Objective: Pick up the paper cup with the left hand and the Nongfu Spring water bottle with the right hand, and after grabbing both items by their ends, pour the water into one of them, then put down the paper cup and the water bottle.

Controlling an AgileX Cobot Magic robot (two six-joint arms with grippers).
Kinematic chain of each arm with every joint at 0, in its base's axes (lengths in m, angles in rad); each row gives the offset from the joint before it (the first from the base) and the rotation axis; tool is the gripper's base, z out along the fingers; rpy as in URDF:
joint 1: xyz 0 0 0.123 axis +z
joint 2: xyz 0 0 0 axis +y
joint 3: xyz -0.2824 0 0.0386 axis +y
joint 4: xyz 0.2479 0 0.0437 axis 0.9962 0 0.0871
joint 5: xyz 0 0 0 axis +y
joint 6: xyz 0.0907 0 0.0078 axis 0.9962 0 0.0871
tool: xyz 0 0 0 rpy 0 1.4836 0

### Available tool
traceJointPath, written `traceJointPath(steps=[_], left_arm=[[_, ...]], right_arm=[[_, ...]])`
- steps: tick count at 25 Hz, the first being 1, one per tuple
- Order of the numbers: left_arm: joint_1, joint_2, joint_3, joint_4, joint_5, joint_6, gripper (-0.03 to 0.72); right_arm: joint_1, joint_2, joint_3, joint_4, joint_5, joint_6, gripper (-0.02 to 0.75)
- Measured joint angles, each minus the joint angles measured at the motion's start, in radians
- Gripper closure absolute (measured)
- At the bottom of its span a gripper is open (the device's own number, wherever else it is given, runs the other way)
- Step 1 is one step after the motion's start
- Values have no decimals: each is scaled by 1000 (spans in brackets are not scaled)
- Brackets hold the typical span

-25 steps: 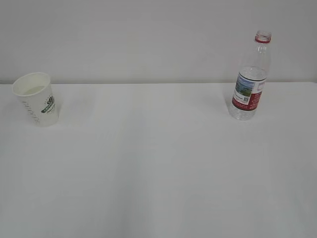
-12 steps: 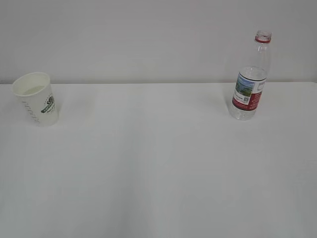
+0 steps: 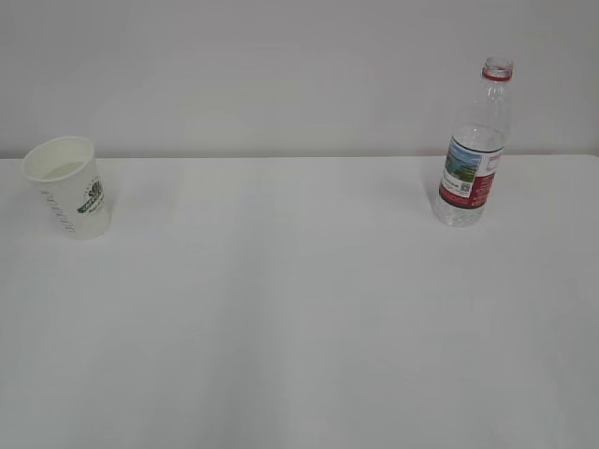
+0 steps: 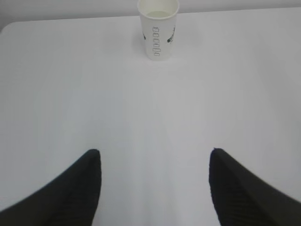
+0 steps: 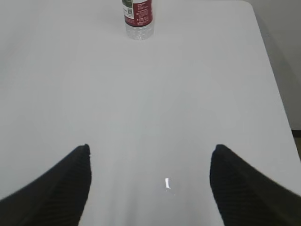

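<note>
My left hand (image 4: 155, 188) is spread wide and empty over the near part of the white table (image 3: 299, 327); my right hand (image 5: 150, 188) likewise; the paper cup (image 3: 67, 186) stands upright near the far left edge, the uncapped Nongfu Spring water bottle (image 3: 474, 148) upright towards the far right; nothing looks grabbed, so grasping, pouring and setting down all remain.

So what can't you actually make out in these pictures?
- Bottle: in the right wrist view its top is cut off by the upper edge.
- Bottle label: the print is too small to read in the exterior view.
- Paper cup: its logo is blurred in the left wrist view.
- Left gripper and right gripper: only the fingertips show; the exterior view shows neither arm.
</note>
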Motion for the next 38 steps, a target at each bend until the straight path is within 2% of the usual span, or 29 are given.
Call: traceJointPath(steps=[15,22,38], left_arm=[[2,0,0,-3,0,0,165],[49,0,0,-3,0,0,165],[49,0,0,-4,0,0,165]], right_arm=[[0,0,22,6,-33,0,148],[-41,0,22,6,-37,0,148],[-47,0,22,7,-37,1,149]])
